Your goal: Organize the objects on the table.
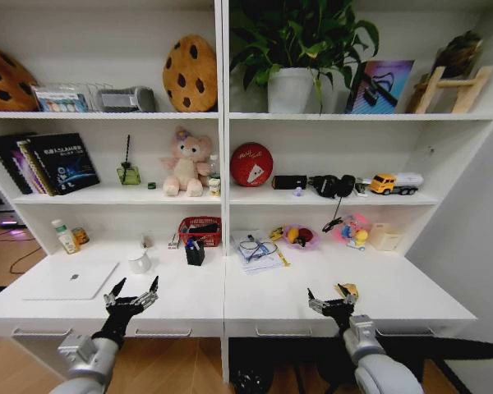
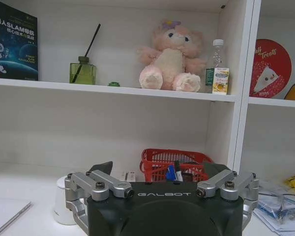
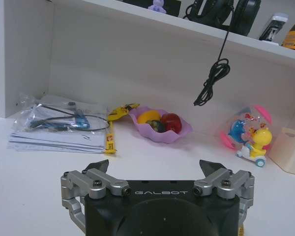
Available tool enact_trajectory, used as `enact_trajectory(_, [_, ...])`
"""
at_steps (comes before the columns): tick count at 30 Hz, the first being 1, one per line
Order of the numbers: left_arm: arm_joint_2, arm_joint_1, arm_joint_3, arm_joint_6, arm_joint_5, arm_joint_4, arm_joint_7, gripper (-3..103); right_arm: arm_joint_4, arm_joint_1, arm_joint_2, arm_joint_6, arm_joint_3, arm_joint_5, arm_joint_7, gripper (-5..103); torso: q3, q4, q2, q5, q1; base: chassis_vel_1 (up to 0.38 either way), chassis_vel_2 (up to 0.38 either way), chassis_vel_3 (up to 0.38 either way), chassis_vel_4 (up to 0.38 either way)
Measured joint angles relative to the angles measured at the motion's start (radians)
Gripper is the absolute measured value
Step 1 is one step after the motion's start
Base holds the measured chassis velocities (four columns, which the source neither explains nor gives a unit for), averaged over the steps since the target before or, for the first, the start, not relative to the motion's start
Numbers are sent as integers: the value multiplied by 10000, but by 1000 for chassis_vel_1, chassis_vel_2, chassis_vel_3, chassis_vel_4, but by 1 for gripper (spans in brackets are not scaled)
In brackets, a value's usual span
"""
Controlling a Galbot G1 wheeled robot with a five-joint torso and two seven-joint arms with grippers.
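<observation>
On the long white table (image 1: pixel 255 295) a shut silver laptop (image 1: pixel 70 279) lies at the left. My left gripper (image 1: pixel 133 293) hovers open just right of it, near the front edge, holding nothing. My right gripper (image 1: pixel 329 297) is open and empty over the right half, with a yellow wedge (image 1: pixel 347 289) close beside its fingers. Blue-capped pens (image 1: pixel 195 249) stand in a black holder near the back; the left wrist view shows them (image 2: pixel 173 173) past that open gripper (image 2: pixel 160 169). A tiny green car (image 2: pixel 113 84) and a small clear bottle (image 2: pixel 216 66) sit on the shelf above.
Along the back of the desk stand a red basket (image 1: pixel 200 231), a white cup (image 1: pixel 139 262), bagged papers (image 3: pixel 64 130), a purple fruit dish (image 3: pixel 161 125), a duck toy (image 3: pixel 248 137) and a beige box (image 1: pixel 385 237). A pink plush bear (image 2: pixel 169 56) sits on the shelf.
</observation>
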Motion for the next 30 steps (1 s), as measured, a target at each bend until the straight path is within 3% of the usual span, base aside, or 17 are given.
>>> enact_trajectory(6, [0,0,1,0,0,0,1,100,-199,21,23,43,139,102,6,100,1,0,0,2,0,-151,-132,146,148])
enact_trajectory(13, [-1,0,4,0,0,-1,7,100,-982,545,-57,-210,385,525,587,100,0,2,0,7,-2,-161,-149,157,164])
enact_trajectory(19, [-1,0,1,0,0,0,4,100,-1751,1072,-254,-285,277,1253,134,100,0,2,2,-3,-2,6,12,-11,-8])
enact_trajectory(25, [-1,0,0,0,0,0,2,100,-2172,1395,-89,-275,90,1298,-3,103,0,2,2,-1,-2,37,40,-25,-38])
enact_trajectory(26, [0,0,0,0,0,0,2,100,-2257,1419,-56,-229,78,1165,-4,94,1,1,1,3,-1,0,0,0,0])
enact_trajectory(29, [0,0,0,0,0,0,2,100,-2282,1422,-46,-206,78,1103,-4,94,0,0,1,3,-1,0,0,0,0])
enact_trajectory(30, [0,0,1,0,0,0,2,100,-2324,1421,-28,-163,84,1016,8,89,0,-1,2,2,-1,0,0,0,0])
